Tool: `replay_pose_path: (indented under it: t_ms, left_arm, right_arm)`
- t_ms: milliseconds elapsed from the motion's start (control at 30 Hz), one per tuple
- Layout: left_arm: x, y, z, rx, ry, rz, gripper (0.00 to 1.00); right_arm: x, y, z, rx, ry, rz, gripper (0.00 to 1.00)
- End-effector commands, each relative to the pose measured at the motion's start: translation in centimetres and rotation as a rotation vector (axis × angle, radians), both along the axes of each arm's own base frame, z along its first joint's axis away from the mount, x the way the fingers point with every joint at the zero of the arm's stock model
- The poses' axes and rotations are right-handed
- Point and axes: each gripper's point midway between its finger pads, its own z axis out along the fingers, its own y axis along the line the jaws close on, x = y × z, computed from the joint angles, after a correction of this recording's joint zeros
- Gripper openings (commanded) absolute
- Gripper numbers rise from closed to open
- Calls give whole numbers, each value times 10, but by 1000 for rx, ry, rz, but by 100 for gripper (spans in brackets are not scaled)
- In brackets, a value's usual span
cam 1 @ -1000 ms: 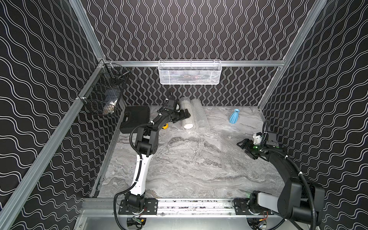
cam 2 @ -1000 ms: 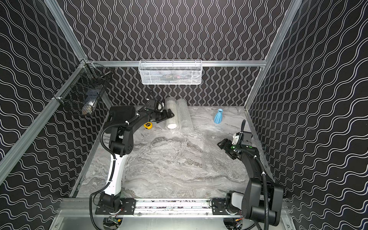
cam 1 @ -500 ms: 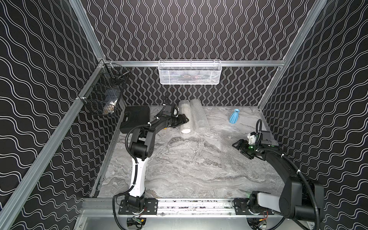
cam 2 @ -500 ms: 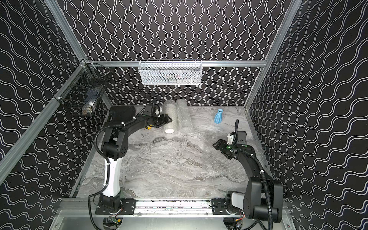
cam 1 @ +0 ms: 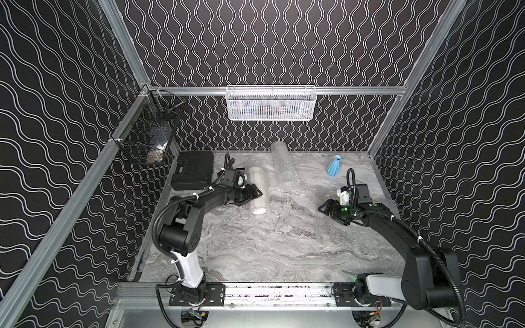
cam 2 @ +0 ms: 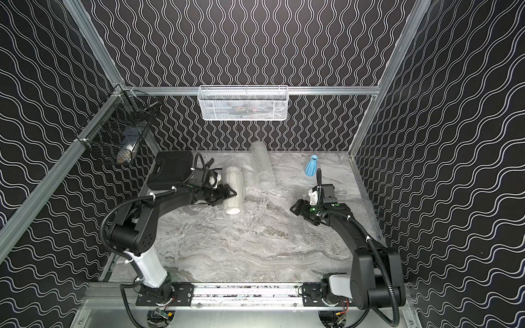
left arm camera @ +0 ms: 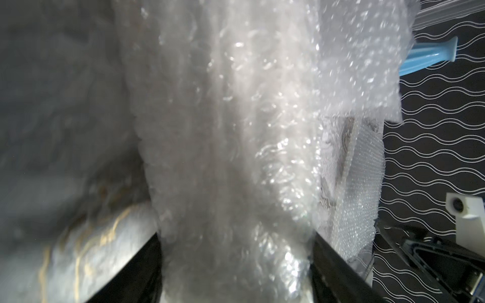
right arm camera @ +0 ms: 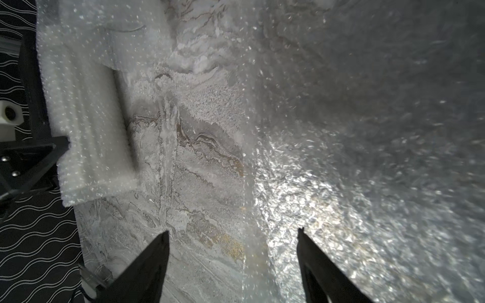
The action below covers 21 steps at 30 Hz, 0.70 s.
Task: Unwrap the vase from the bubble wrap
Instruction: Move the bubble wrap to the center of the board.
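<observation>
A black case (cam 1: 193, 173) lies at the far left of the surface (cam 1: 255, 255), just beyond my left arm (cam 1: 210, 198). A black basket (cam 1: 147, 142) hangs on the left rail and a white basket (cam 1: 270, 105) on the far rail, both above the surface. The blue vase (cam 1: 334, 166) stands upright and bare at the far right, apart from the rolls.

The roll (cam 1: 258, 193) of bubble wrap lies left of centre, running near to far, with a round white end facing near. What is inside it I cannot tell. Just to its right lies a far roll (cam 1: 282, 164), its far end at the far wall. A flat sheet (right arm camera: 341, 170) of bubble wrap spreads from the rolls across the surface to the right edge and passes under my right arm (cam 1: 392, 230).

My left arm stretches low from the near-left base, with the forearm about level and the wrist pointing right at the roll's left side. My left fingers (left arm camera: 141, 278) stand on either side of the roll. It fills the gap between them and touches both, so they are clenched on it.

My right arm rises from the near-right base and reaches toward the centre, with the wrist turned left above the sheet. My right fingers (right arm camera: 149, 270) are spread wide and released, with nothing between them. The sheet's edge runs along the surface below the gap.
</observation>
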Motion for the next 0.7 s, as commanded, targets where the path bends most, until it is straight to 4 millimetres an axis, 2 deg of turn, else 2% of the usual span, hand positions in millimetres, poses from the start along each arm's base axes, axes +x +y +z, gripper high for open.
replay_pose_path:
  t_ms: [0, 133, 333, 533, 667]
  left_arm:
    - [-27, -9, 11, -37, 6, -13, 75]
    - [-62, -15, 12, 12, -3, -39, 75]
    - [-94, -19, 8, 15, 7, -70, 75]
    - [-110, -20, 8, -13, 1, -67, 76]
    - [-116, -19, 8, -7, 2, -70, 76]
  right_arm:
    - [7, 17, 7, 40, -29, 24, 76]
    - [4, 45, 9, 71, -21, 83, 75]
    - [1, 99, 9, 155, -13, 186, 71]
    - [-4, 162, 11, 218, -12, 271, 63]
    - [-7, 195, 7, 246, 4, 308, 56]
